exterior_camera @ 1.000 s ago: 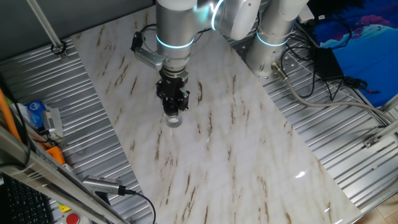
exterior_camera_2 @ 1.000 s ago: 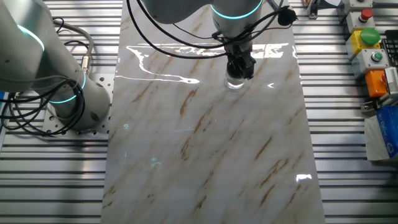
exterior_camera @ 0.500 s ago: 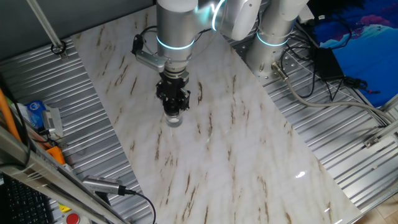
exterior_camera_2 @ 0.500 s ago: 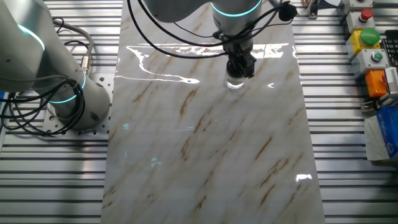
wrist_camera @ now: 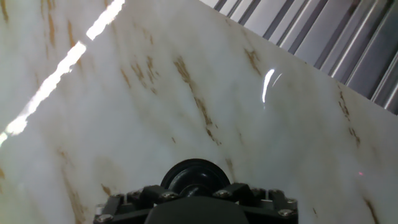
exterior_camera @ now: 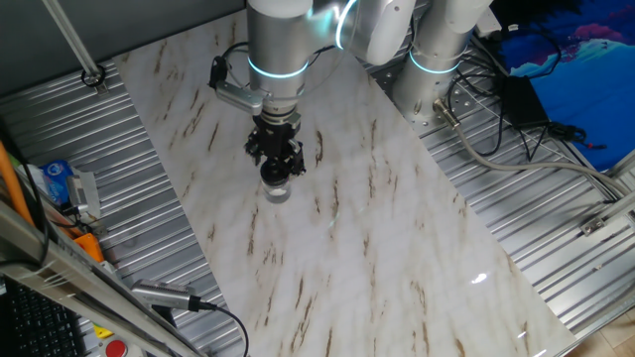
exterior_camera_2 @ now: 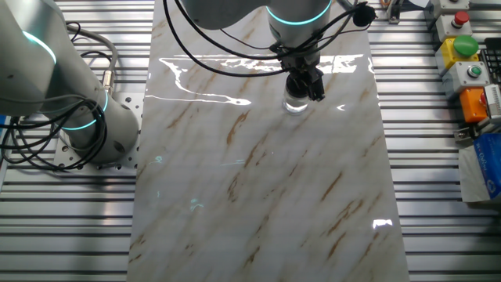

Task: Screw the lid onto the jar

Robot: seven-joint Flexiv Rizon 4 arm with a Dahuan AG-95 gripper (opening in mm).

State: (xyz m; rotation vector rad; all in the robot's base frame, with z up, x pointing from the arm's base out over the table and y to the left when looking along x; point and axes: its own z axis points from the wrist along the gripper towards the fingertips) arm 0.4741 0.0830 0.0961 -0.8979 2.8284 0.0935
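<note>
**Gripper straight over the jar, lid at its tip**

From my seat the biggest thing in view is the marble-patterned surface point(exterior_camera: 377, 228), set on ribbed metal decking, with the arm coming down onto it from the far side. A second arm point(exterior_camera_2: 55, 86) sits off at the edge in the other fixed view, well apart from the work and no part of this.

The gripper point(exterior_camera: 279, 171) points straight down, its axis upright. Directly beneath it stands the jar point(exterior_camera: 279, 190), a small clear cylinder upright on the surface — in the other fixed view the jar point(exterior_camera_2: 295, 103) shows as a glassy glint just under the black fingers. So the relation that matters is simple: the jar lies straight below the gripper, their long axes in line, with no sideways offset that I can make out from either side.

In the hand view the lid point(wrist_camera: 194, 177) shows as a round black disc peeking past the gripper body at the bottom edge. I judge the gripper is open wide around it, though the fingertips themselves are hidden and I cannot see the contact.

Whether the lid's thread has caught on the jar is too small to tell. My read is that the next move is a twist about that vertical axis — any tilt risks cross-threading or tipping the jar.
</note>
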